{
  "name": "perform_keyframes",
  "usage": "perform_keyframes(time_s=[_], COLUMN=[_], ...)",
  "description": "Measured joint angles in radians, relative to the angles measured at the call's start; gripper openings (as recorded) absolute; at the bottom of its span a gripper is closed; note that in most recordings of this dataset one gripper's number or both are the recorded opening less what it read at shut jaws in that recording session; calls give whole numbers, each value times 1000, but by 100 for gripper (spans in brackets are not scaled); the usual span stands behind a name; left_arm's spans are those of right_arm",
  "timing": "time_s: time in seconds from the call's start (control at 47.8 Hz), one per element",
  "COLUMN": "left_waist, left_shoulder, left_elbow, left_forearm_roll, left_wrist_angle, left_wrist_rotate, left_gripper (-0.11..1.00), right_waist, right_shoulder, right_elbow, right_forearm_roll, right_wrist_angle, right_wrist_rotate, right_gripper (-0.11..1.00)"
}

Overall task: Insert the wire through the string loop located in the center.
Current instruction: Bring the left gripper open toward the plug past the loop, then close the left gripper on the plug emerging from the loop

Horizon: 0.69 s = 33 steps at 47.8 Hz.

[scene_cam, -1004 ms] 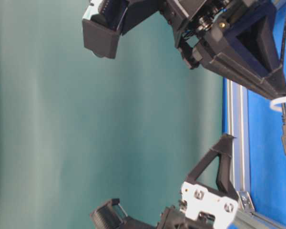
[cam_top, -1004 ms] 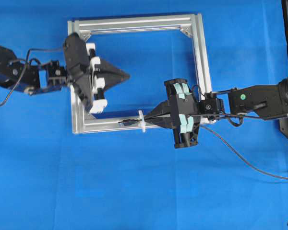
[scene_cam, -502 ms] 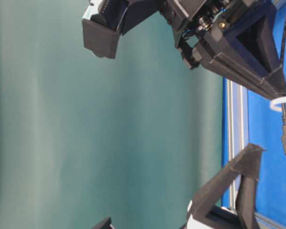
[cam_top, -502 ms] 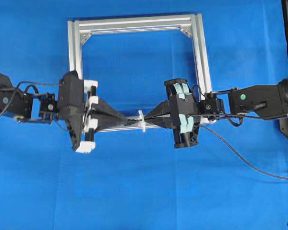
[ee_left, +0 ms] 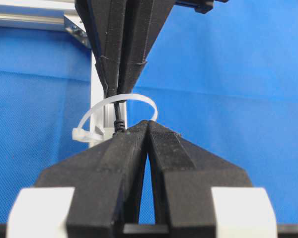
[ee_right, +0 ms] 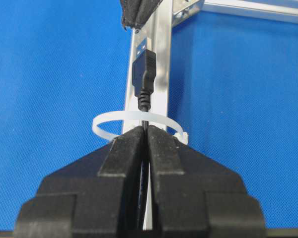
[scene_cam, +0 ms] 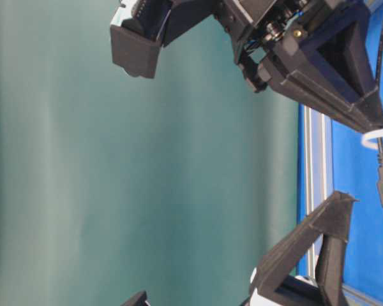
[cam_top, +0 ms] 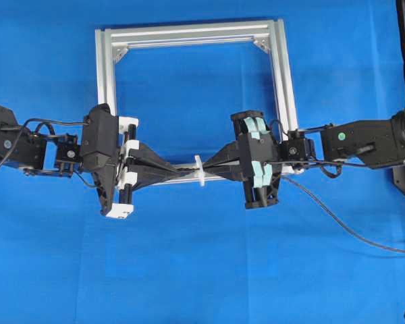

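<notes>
A: How far along with the threading?

B: Nearly finished, judging from the two wrist views. Can see the plug (ee_right: 144,69) of the wire (cam_top: 337,219) lying already past the string loop (ee_right: 139,119), above the bottom rail of the aluminium frame (cam_top: 283,81). Can follow the thin cable back from the plug, through the loop and into the fingers behind it.

A: Held by which side?

B: By the right gripper (ee_right: 145,131). Clenched on the wire just behind the loop, with the rest of the cable trailing away over the blue cloth (cam_top: 202,270).

A: And the left gripper (cam_top: 181,173)?

B: Pressed together as well, but with nothing between the fingers, as far as can be seen. Points at the loop from the opposite side. Sits near the plug in the table-level view, yet apart from it, not touching.

A: So what is left to do?

B: Probably only to take the plug on the far side and draw more cable through. Would need to spread those left fingers first, since no grasp is possible with them pressed together like this. Only a judgement, of course. Could also count as done already, with the plug fully beyond the loop.

A: Any brand, label or writing?

B: None that can be read. Only a small green dot (cam_top: 342,135) on the right arm. Nothing legible on the plug, nor on the frame.
</notes>
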Motion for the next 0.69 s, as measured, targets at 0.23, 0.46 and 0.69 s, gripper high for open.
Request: perform_keyframes(time_s=[0.23, 0.46, 0.69], left_waist=[2, 3, 3], left_shoulder=[0, 0, 0], left_elbow=[0, -3, -8], left_forearm_roll=[0, 0, 2], left_wrist_angle=[11, 15, 20], left_wrist_rotate=[0, -5, -5], left_gripper=[4, 69, 93], right_waist=[0, -2, 0], right_shoulder=[0, 0, 2], right_elbow=[2, 0, 2], right_forearm_roll=[-2, -2, -2], right_wrist_angle=[0, 2, 0], right_wrist_rotate=[-2, -2, -2], right_gripper=[-2, -2, -2])
